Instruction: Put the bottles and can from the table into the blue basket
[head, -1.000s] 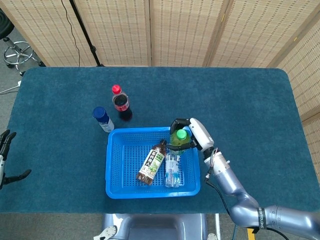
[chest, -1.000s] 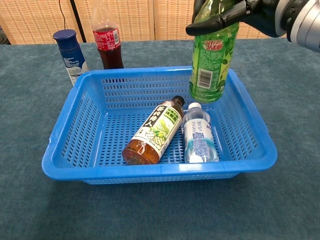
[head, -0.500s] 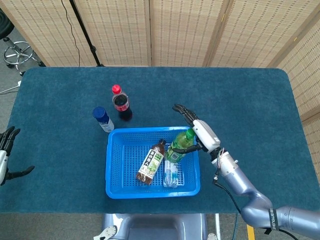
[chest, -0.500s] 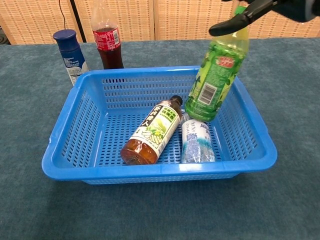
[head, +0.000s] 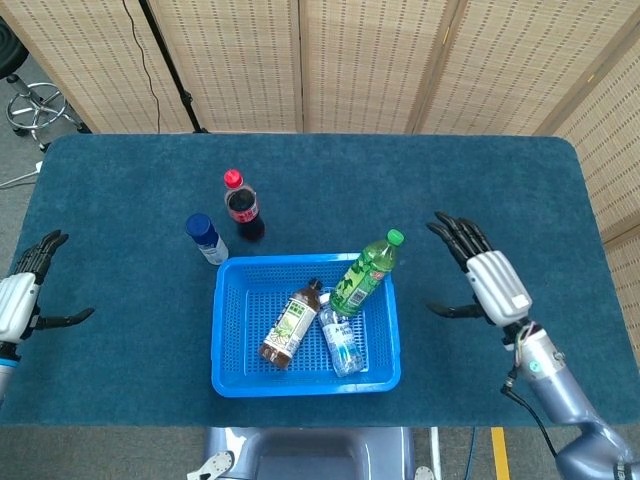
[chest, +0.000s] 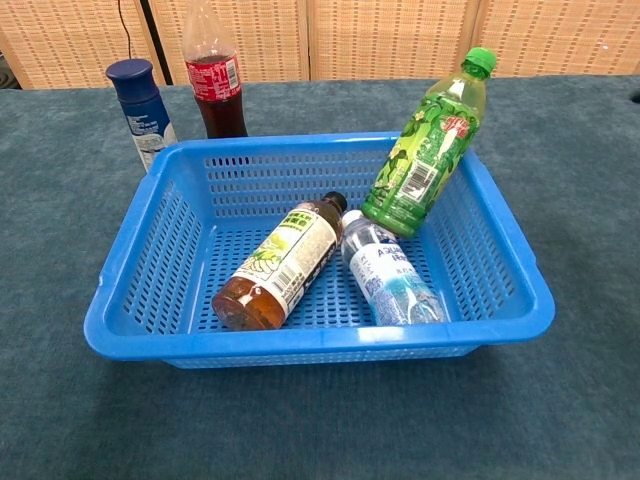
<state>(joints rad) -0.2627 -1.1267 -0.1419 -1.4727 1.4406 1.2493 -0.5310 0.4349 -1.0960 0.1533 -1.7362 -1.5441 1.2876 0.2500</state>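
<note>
My right hand (head: 487, 282) hung empty with fingers spread over the bench (head: 500, 190), well to the right of the blue basket (head: 232, 370), and my left hand (head: 25, 297) was likewise spread and empty at the bench's left edge. Inside the basket the green tea bottle (head: 364, 274) leaned on the right wall, beside the brown tea bottle (head: 287, 325) and clear water bottle (head: 342, 345) lying flat. The red-capped cola bottle (head: 242, 205) and blue can (head: 205, 238) stood on the bench just behind the basket.

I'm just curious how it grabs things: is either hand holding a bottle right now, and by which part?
Nothing is held. The right hand and left hand are both open over the table, away from the blue basket.
</note>
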